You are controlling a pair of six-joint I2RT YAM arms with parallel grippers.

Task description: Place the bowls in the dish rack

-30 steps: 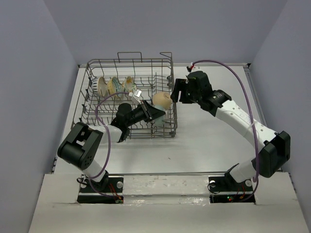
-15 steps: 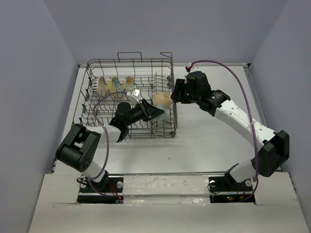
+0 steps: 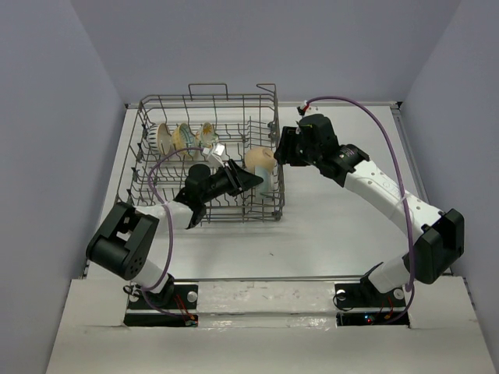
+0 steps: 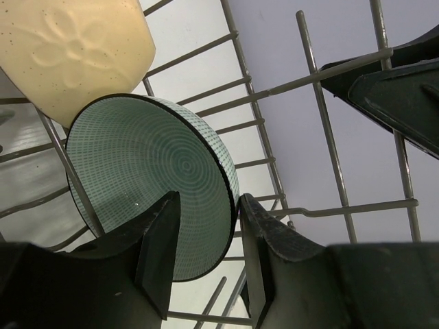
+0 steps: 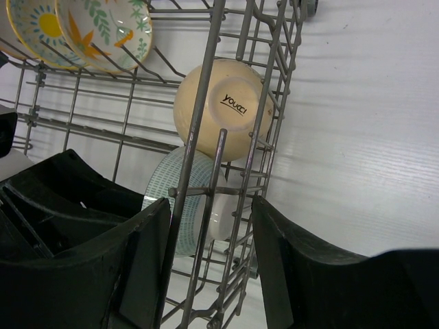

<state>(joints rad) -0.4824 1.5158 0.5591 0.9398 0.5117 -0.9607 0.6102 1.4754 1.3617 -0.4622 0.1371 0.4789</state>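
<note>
**All five bowls are in the rack, all let go**

The rack (image 3: 210, 100) has all five bowls inside it. Three bowls (image 3: 185, 137) stand in a row, well away from both sets of fingers. The tan bowl (image 5: 223, 110) sits just past the right gripper (image 5: 211, 205), inside the rack's side. The teal bowl (image 4: 158, 164) stands on its edge, right by the tan bowl. The left gripper (image 4: 208, 205) has one finger on each side of the teal bowl's wall, part open, so it looks like it no longer holds it. The right gripper is half open and holds nothing. I think the only job left is to pull back from the teal bowl.
</note>
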